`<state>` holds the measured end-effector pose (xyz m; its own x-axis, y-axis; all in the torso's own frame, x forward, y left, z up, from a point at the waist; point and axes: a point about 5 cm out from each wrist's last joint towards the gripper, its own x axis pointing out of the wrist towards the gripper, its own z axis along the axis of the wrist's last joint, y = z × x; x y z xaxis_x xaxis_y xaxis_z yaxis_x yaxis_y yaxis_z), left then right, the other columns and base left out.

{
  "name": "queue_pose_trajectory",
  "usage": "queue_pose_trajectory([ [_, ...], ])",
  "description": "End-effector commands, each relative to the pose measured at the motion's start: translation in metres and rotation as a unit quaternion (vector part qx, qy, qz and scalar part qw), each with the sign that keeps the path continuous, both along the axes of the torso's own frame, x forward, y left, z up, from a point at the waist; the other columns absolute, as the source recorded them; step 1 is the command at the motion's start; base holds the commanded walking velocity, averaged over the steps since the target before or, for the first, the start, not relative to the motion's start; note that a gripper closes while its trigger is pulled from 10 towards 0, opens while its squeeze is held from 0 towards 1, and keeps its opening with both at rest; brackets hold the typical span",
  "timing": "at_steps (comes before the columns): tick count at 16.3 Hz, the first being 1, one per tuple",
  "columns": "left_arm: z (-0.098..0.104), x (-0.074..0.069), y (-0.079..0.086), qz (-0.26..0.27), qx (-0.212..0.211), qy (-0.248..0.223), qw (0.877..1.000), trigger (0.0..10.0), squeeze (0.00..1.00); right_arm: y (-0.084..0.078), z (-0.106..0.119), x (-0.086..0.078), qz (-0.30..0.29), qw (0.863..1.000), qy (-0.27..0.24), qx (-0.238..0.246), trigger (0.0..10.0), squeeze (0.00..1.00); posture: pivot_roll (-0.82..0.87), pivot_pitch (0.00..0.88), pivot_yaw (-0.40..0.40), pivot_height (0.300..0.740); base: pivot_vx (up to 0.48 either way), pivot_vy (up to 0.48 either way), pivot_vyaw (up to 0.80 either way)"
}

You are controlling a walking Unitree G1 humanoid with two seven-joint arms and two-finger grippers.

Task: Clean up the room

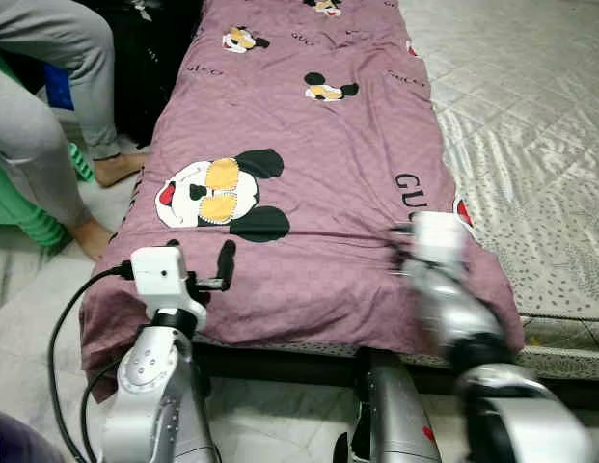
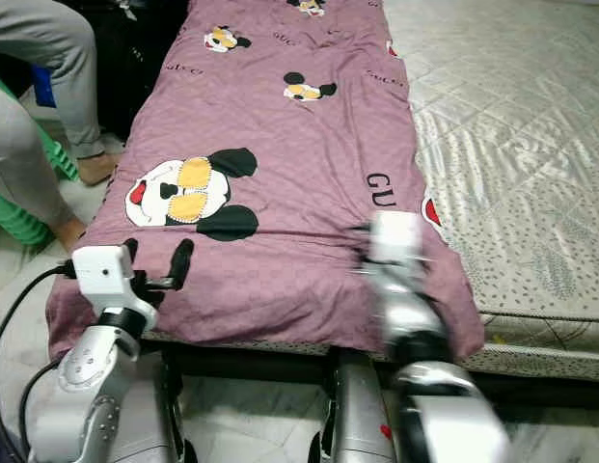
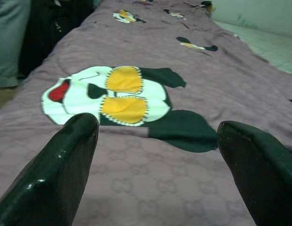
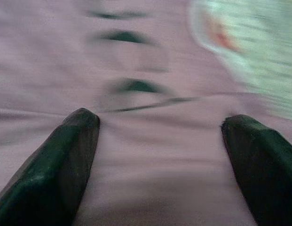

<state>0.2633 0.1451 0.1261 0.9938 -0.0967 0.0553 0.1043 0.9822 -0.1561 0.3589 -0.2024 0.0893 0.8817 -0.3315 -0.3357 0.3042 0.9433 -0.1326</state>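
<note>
Black fingers of the left claw (image 3: 155, 165) stand spread apart above the near end of the mauve cartoon-print bedsheet (image 1: 309, 145). Just as wide apart, the blurred right claw (image 4: 160, 160) hovers by the sheet's right edge, beside the pale mattress (image 1: 530, 116). A seated person's legs (image 1: 48, 125) flank the bed's left.

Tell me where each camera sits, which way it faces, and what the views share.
Left and right eye views: on the head, looking forward and down at the purple blanket; both silver arms show.
Left wrist view: looks along the open left gripper at the cartoon mouse print.
Right wrist view: blurred, looks along the open right gripper at the blanket's edge by the mattress.
Shared: all four show the blanket.
</note>
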Motion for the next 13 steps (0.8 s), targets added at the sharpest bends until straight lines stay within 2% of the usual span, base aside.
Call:
queue_pose_trajectory([
  [1, -0.001, -0.001, 0.000, 0.001, 0.006, 0.006, 1.000, 10.0, 0.00, -0.026, -0.016, -0.017, -0.055, 0.998, 0.021, -0.010, 10.0, 0.95, 0.05, 0.160, -0.040, 0.501, 0.000, 0.000, 0.00],
  [4, -0.002, -0.002, 0.003, 0.001, 0.008, 0.008, 1.000, 10.0, 0.00, -0.053, -0.026, -0.039, -0.078, 0.996, 0.028, -0.035, 10.0, 0.95, 0.05, 0.160, -0.038, 0.501, 0.000, 0.000, 0.00],
  [7, -0.003, -0.003, 0.007, 0.003, 0.012, 0.010, 1.000, 10.0, 0.00, -0.074, -0.038, -0.076, -0.090, 0.994, 0.035, -0.051, 10.0, 0.95, 0.04, 0.147, -0.036, 0.501, 0.000, 0.000, 0.00],
  [9, -0.004, -0.003, 0.008, 0.004, 0.013, 0.011, 1.000, 10.0, 0.00, -0.083, -0.040, -0.088, -0.094, 0.993, 0.037, -0.061, 10.0, 0.95, 0.03, 0.138, -0.032, 0.501, 0.000, 0.000, 0.00],
  [11, -0.005, -0.002, 0.009, 0.004, 0.015, 0.012, 1.000, 10.0, 0.00, -0.090, -0.031, -0.089, -0.087, 0.992, 0.023, -0.092, 10.0, 0.95, 0.03, 0.121, -0.028, 0.501, 0.000, 0.000, 0.00],
  [13, -0.005, 0.002, 0.012, 0.008, 0.017, 0.008, 1.000, 10.0, 0.00, -0.095, -0.007, -0.077, -0.085, 0.989, -0.025, -0.115, 10.0, 0.95, 0.02, 0.091, -0.025, 0.501, 0.000, 0.000, 0.00],
])
